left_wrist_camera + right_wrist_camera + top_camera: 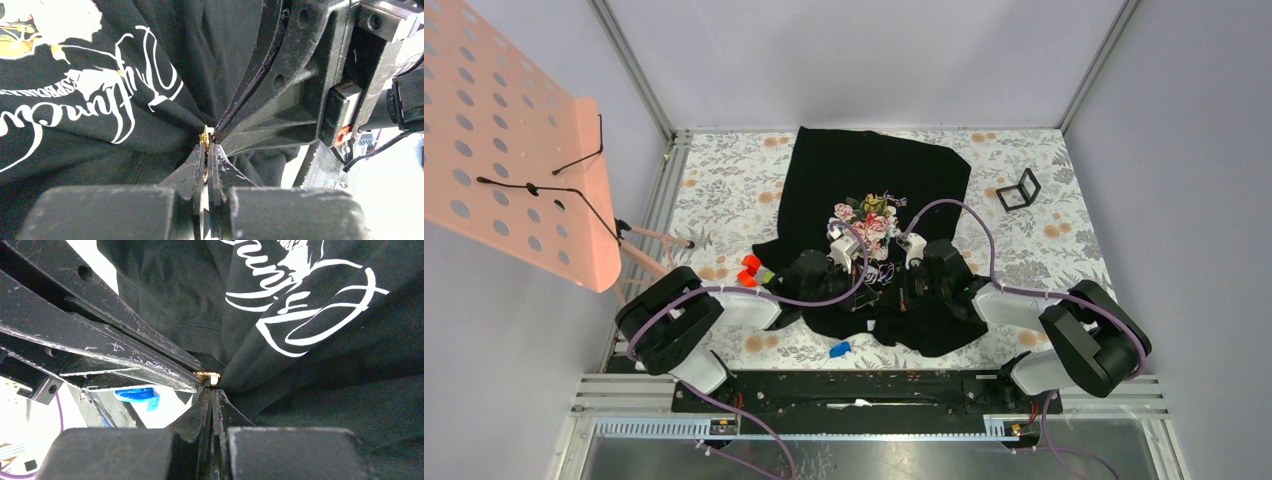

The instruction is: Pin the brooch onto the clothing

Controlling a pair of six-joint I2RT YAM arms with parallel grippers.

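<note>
Looking at the wrist views: your left pincer (206, 146) is shut on the brooch (204, 136), gold showing between its tips. Right pincer (213, 390) also closed, meeting it tip to tip at a fold of the clothing (225, 45) beside the white script (92, 81); can't tell what it grips.

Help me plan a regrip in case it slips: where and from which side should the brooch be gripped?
Probably by its bare gold end, from the left side, as the left gripper does: the brooch is tiny and juts from a fold of the shirt, so only a tip pinch fits.
</note>
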